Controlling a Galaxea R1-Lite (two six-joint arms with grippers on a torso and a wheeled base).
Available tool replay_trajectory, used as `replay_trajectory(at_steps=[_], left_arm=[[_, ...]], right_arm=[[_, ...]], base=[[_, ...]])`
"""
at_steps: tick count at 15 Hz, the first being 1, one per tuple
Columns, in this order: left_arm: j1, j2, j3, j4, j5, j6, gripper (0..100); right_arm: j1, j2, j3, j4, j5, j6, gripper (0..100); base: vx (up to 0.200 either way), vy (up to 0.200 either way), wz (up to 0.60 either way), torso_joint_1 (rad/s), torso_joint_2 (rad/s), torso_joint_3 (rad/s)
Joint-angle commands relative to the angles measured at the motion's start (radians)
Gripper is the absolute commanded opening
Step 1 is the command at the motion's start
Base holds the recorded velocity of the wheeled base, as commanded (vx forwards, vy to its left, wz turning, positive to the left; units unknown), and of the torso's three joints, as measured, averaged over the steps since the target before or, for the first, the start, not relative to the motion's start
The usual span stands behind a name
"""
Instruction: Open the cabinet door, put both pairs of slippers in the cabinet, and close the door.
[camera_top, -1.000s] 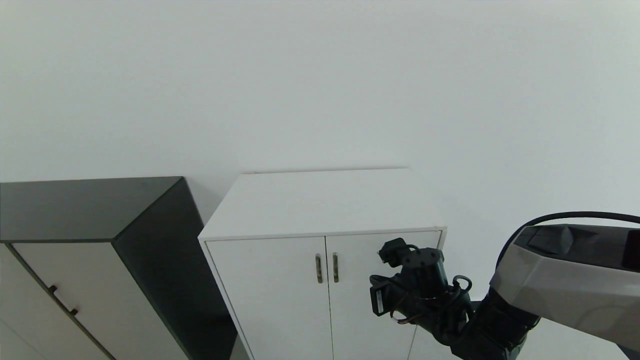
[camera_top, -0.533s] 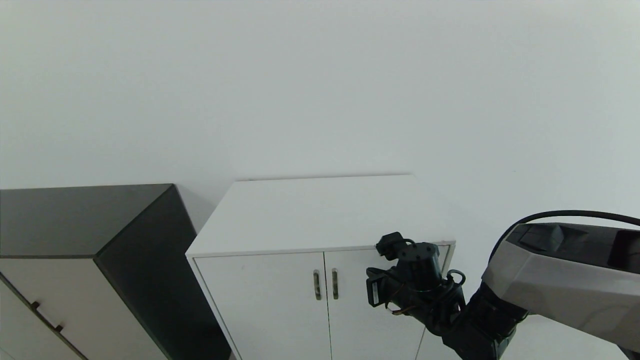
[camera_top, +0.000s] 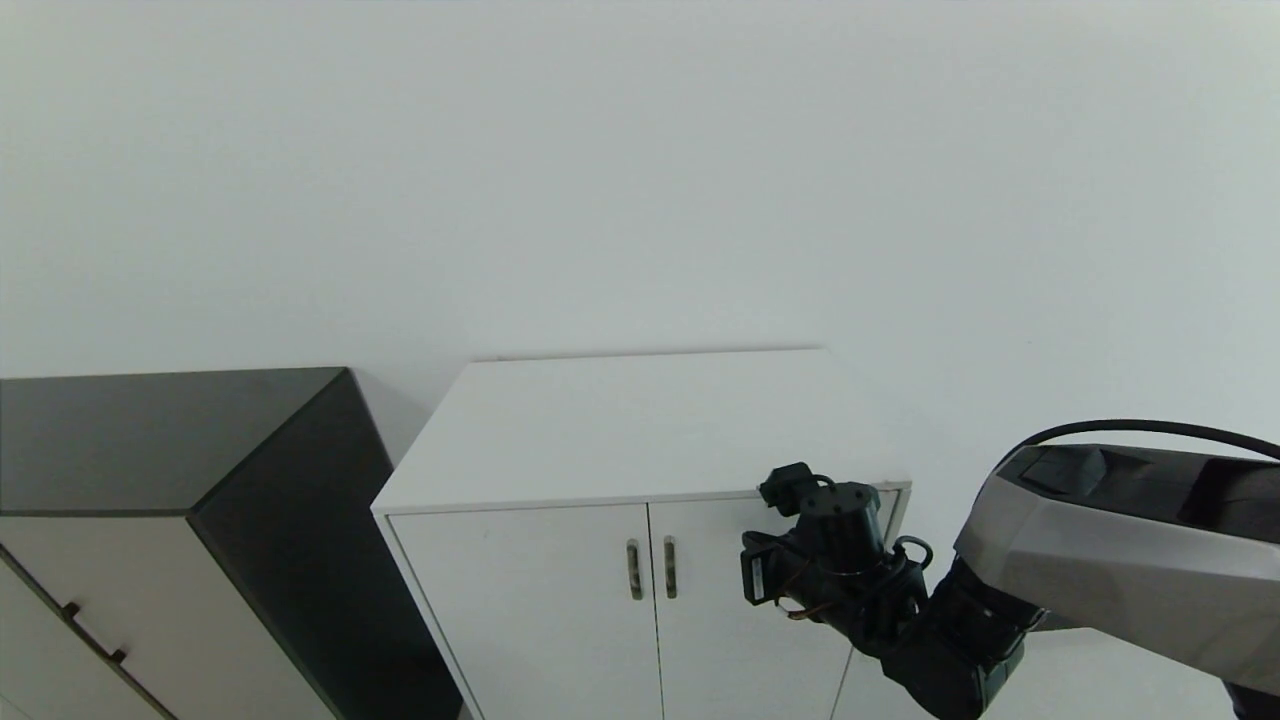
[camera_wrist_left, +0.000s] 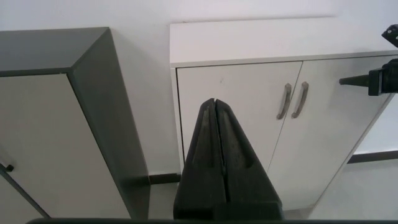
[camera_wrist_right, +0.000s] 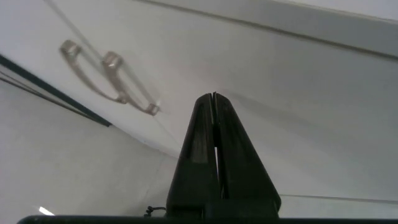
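The white cabinet (camera_top: 640, 430) stands against the wall (camera_top: 640, 180), doors shut. The right gripper (camera_wrist_right: 213, 97), clenched and empty, hangs before the right door (camera_top: 725, 640) near its handle (camera_top: 670, 566). The left gripper (camera_wrist_left: 215, 101) is clenched too.

The cabinet (camera_top: 640, 420) is plain white all over, top and doors (camera_top: 540, 610) alike, with no pattern. Its two slim handles (camera_top: 633, 568) are a dull silvery grey. The cupboard (camera_top: 290, 540) beside it has a dark charcoal top and side, while its front (camera_top: 60, 620) is pale cream with small dark knobs (camera_top: 70, 608). The wall (camera_top: 640, 180) is a flat off-white, and a dark skirting strip (camera_wrist_left: 373, 157) runs along its foot. The left pincer (camera_wrist_left: 215, 102) and the right pincer (camera_wrist_right: 214, 99) are both matt black.
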Motion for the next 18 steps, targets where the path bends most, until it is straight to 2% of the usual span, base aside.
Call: replay_trajectory(at_steps=[1, 18], left_arm=[[0.0, 0.002, 0.0, -0.001, 0.0, 0.0, 0], [0.0, 0.002, 0.0, 0.001, 0.0, 0.0, 0]], right_arm=[[-0.005, 0.015, -0.009, -0.001, 0.0, 0.0, 0], [-0.011, 0.039, -0.036, -0.001, -0.005, 0.0, 0]], base=[[0.0, 0.0, 0.0, 0.0, 0.0, 0.0], [0.0, 0.0, 0.0, 0.0, 0.0, 0.0]])
